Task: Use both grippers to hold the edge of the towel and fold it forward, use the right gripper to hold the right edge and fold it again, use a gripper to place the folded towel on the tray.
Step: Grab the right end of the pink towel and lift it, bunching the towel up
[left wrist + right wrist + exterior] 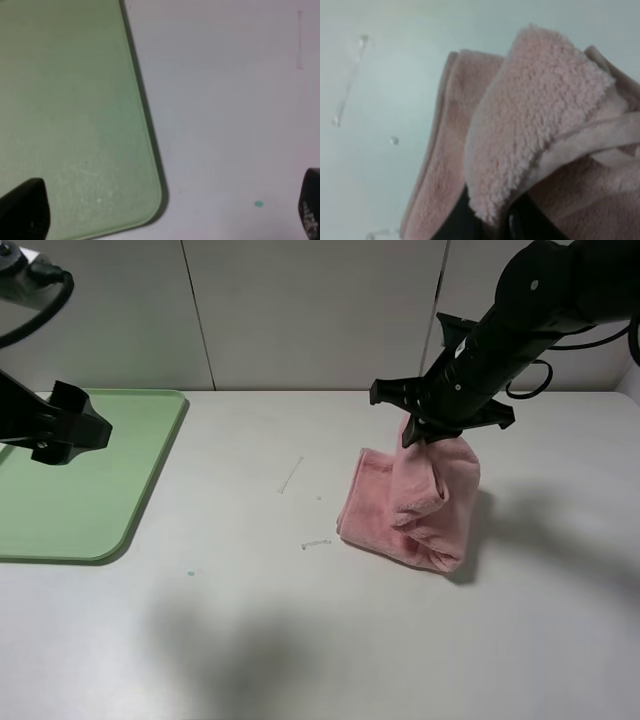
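The pink towel (410, 510) lies folded on the table right of centre, with its right part pulled up into a hanging fold. My right gripper (432, 432) is shut on the top of that raised fold. In the right wrist view the fluffy towel (530, 115) fills the centre and right of the frame, with a hem strip (590, 137) across it, and the black jaws of the right gripper (492, 220) pinch the cloth. My left gripper (68, 428) hovers over the pale-green tray (110, 510) at the far left. In the left wrist view the left gripper (167, 212) is open and empty above the tray's corner (150, 200).
A few thin threads (291, 475) and small specks (315, 543) lie on the white table left of the towel. A tiny teal dot (258, 204) marks the table near the tray. A wall of pale panels stands behind the table.
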